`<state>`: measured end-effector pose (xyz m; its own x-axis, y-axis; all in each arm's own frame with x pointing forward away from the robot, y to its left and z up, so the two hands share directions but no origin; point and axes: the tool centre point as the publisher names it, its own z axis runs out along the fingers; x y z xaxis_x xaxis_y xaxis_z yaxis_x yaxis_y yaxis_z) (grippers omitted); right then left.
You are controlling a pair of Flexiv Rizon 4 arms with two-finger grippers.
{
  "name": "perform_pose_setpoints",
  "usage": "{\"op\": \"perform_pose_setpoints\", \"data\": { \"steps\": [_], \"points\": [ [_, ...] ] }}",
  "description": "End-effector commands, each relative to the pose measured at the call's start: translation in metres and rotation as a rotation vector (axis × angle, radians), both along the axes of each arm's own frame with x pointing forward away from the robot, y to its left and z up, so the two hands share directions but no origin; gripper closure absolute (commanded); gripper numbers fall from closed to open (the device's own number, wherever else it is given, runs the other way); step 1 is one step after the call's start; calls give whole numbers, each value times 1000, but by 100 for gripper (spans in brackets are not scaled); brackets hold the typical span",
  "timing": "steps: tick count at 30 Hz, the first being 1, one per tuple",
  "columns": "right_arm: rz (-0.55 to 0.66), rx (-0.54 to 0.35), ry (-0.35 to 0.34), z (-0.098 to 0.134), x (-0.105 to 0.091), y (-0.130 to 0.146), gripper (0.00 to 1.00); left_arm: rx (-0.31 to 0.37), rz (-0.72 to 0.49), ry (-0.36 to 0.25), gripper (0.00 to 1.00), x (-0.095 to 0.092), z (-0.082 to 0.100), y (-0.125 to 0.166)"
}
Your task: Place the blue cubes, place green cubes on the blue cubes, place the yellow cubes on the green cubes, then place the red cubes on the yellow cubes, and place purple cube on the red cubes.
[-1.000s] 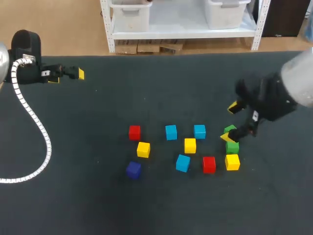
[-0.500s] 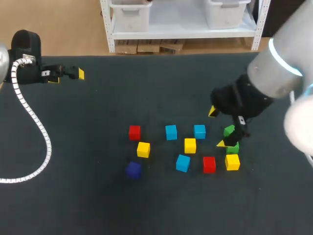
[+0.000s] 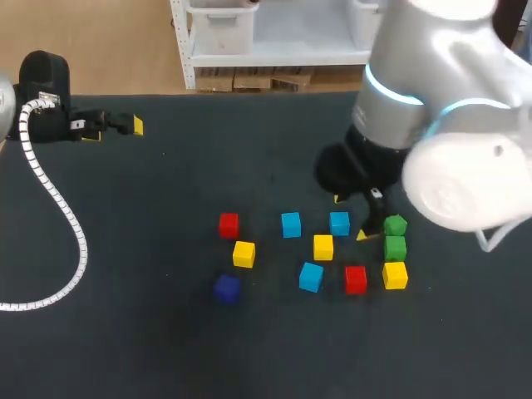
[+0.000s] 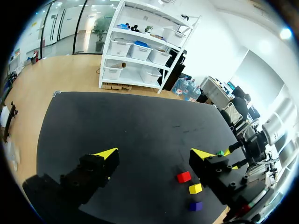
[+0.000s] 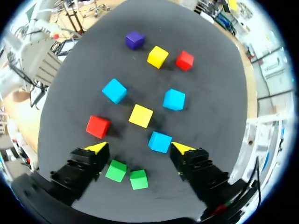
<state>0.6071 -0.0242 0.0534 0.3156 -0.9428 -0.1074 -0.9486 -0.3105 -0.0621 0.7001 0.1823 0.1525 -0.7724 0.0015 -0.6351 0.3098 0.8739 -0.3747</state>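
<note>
Loose cubes lie mid-table: blue cubes (image 3: 290, 224) (image 3: 339, 223) (image 3: 311, 277), green cubes (image 3: 396, 225) (image 3: 395, 247), yellow cubes (image 3: 243, 253) (image 3: 322, 247) (image 3: 395, 275), red cubes (image 3: 229, 224) (image 3: 355, 280) and a purple cube (image 3: 226, 288). My right gripper (image 3: 350, 218) hangs open over the right-hand blue cube. In the right wrist view that blue cube (image 5: 160, 142) lies between the fingers of the right gripper (image 5: 139, 148), nearer one tip, with the green cubes (image 5: 116, 171) (image 5: 138, 179) under the wrist. My left gripper (image 3: 116, 126) (image 4: 154, 153) stands open and empty at the far left.
A white corrugated cable (image 3: 58, 208) trails from the left arm across the table's left side. The dark mat (image 3: 166, 349) is bare in front of the cubes and between the cubes and the left arm.
My right arm has swung left, from beside the two green cubes to above the right-hand blue cube. The left arm and the cubes have not moved.
</note>
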Motion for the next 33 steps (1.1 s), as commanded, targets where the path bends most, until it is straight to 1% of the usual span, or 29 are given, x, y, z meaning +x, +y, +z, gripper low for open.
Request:
{"op": "perform_pose_setpoints", "data": {
  "steps": [1,3,4,8,9,10,13,16,18,20,25,33],
  "points": [
    [-62,-38,70,-10,15,4,50,-9,-6,-6,0,0,-1,2],
    [-79,-41,70,-13,17,3,52,-9,-6,-6,0,0,-1,2],
    [-95,-43,66,-14,19,3,51,-9,-6,-6,0,0,-1,2],
    [-130,-43,85,-18,23,3,31,-9,-6,-6,0,0,-1,2],
    [-142,-45,94,-19,24,3,6,-9,-6,-6,0,0,-1,2],
    [-143,-47,94,-21,24,3,0,-9,-6,-6,0,0,-1,2],
    [-150,-48,94,-25,22,4,0,-9,-6,-6,0,0,-1,2],
    [-175,-60,89,-32,24,6,0,-9,-6,-6,0,0,-1,2],
    [-211,-71,95,-37,27,7,0,-9,-6,-6,0,0,-1,2],
    [-244,-78,120,-41,31,9,0,-9,-6,-6,0,0,-1,2],
    [-318,-83,140,-53,42,11,0,-9,-6,-6,0,0,-1,2],
    [-325,-90,126,-63,49,9,0,-9,-6,-6,0,0,-1,2]
  ]
}}
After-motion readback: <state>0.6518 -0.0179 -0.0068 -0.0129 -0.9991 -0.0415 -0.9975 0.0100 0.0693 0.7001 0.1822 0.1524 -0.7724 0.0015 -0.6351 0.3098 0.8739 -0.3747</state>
